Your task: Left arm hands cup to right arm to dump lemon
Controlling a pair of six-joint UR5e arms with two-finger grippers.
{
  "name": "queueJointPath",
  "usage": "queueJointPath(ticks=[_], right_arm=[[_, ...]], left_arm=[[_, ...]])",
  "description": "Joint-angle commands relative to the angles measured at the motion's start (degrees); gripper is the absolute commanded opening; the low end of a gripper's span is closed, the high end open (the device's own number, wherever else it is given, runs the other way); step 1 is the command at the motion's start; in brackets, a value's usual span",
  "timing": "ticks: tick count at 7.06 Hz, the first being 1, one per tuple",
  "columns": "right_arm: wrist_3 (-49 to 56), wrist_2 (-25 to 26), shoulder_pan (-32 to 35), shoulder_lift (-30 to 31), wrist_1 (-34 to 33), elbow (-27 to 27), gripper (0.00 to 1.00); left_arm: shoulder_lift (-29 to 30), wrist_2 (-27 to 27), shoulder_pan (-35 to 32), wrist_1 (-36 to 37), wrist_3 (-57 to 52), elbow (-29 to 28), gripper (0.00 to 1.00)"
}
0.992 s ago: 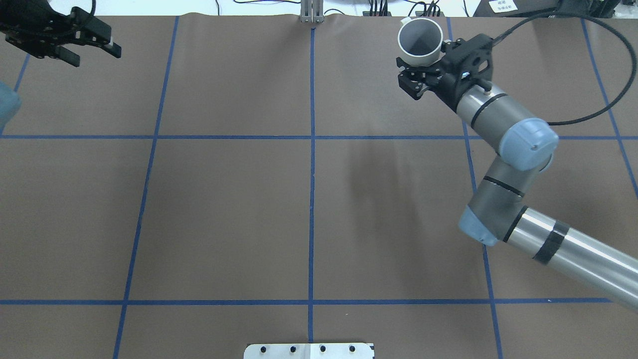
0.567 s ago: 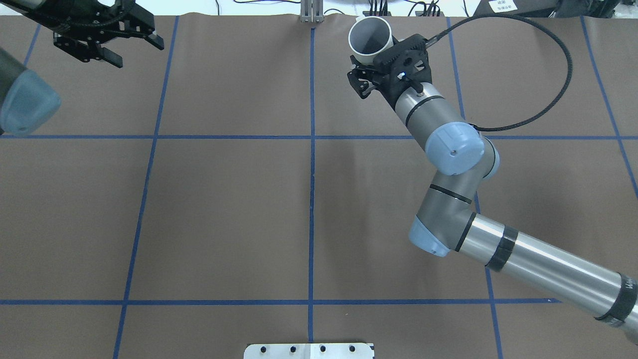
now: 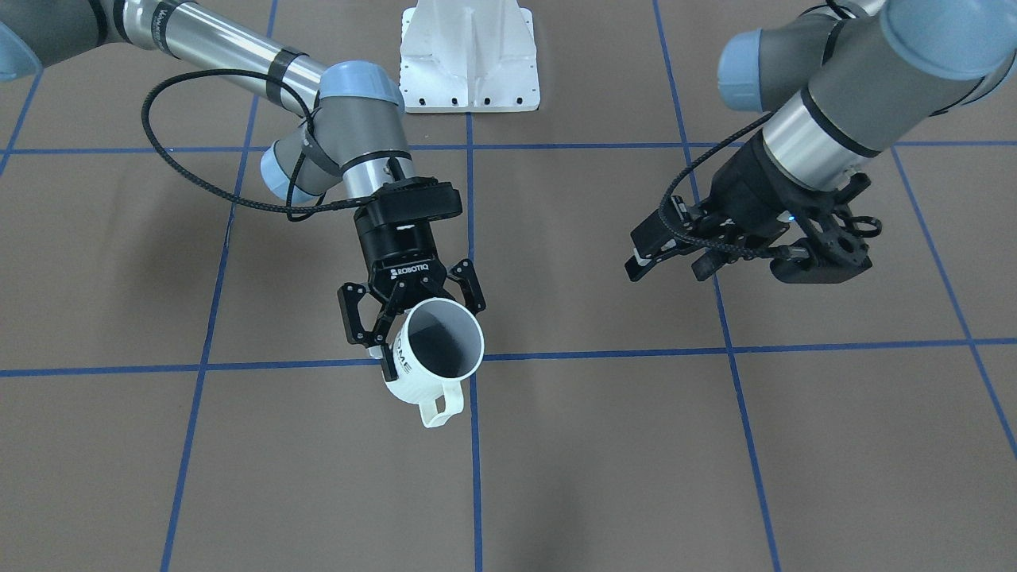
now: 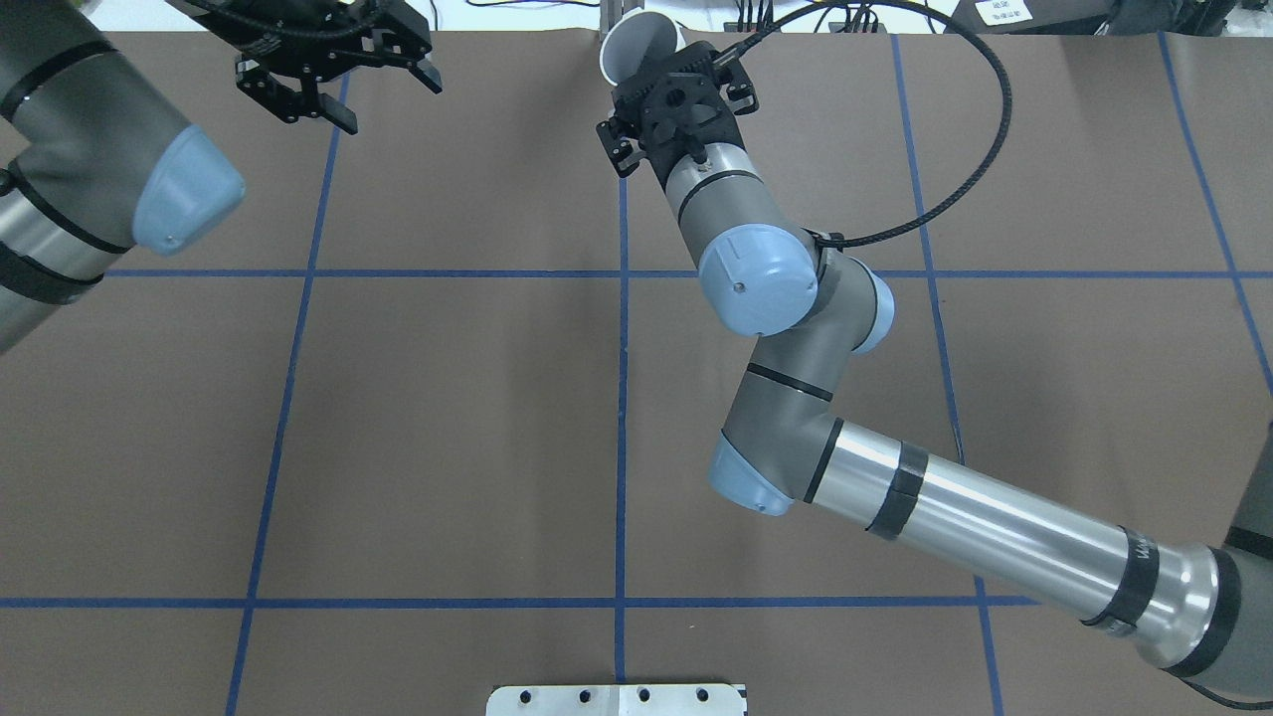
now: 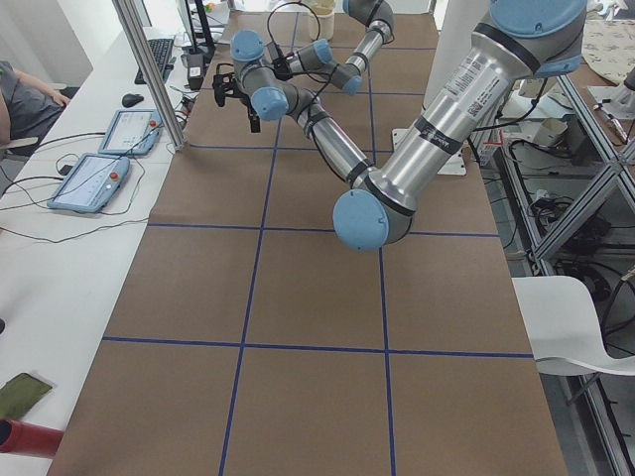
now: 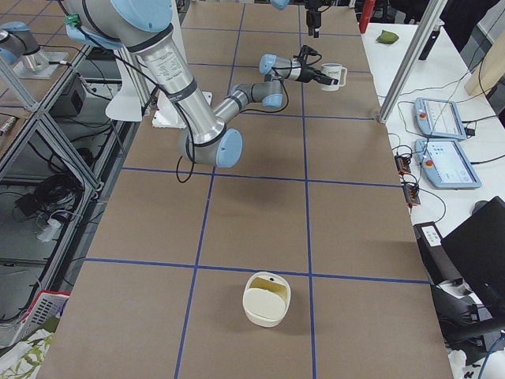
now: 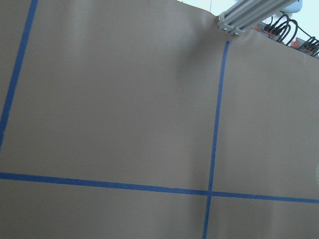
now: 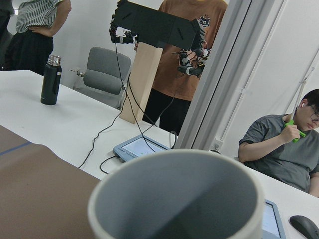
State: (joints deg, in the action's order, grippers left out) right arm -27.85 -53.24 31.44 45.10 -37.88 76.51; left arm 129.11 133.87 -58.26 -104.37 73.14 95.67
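Overhead exterior: the right gripper (image 3: 425,338), clamping the white cup (image 4: 636,45), is travelling left along the table's (image 4: 448,398) far edge; the lattice left gripper (image 3: 666,266) is approaching, jaws spread, empty.

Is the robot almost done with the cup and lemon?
Handover doesn't look done: the right gripper holds the cup, and the left gripper is open, empty. In hand: the cup, held above the table. No lemon shows inside it, so dumping may be done; I can't tell.

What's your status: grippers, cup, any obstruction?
Right gripper shut on cup, held aloft. Left gripper open, empty, apart from cup. No lemon visible in cup. Cream bowl far off, not in the way.
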Motion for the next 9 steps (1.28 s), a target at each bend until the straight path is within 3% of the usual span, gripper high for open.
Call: queueJointPath(ticks=[1, 4, 6, 8, 9], right_arm=[[-0.28, 1.99, -1.28, -2.83, -1.32, -3.65, 0.13], [-0.28, 3.84, -2.96, -3.27, -1.4, -3.13, 0.13], [-0.28, 9.17, -4.71, -3.27, -1.23, -2.16, 0.14], [-0.28, 10.07, -5.33, -3.18, -1.23, -1.81, 0.15], [-0.28, 10.52, -5.68, -3.09, -1.23, -1.72, 0.17]], left_arm=[[4.55, -5.7, 4.09, -0.13, 5.68, -1.7, 1.0], [8.27, -8.54, 6.49, -2.66, 10.26, -5.3, 0.96], [8.36, -8.54, 6.49, -9.68, 13.34, -9.25, 0.69], [8.7, -8.54, 6.49, -10.33, 13.35, -9.8, 0.47], [8.79, -8.46, 6.49, -10.33, 13.44, -9.8, 0.46]])
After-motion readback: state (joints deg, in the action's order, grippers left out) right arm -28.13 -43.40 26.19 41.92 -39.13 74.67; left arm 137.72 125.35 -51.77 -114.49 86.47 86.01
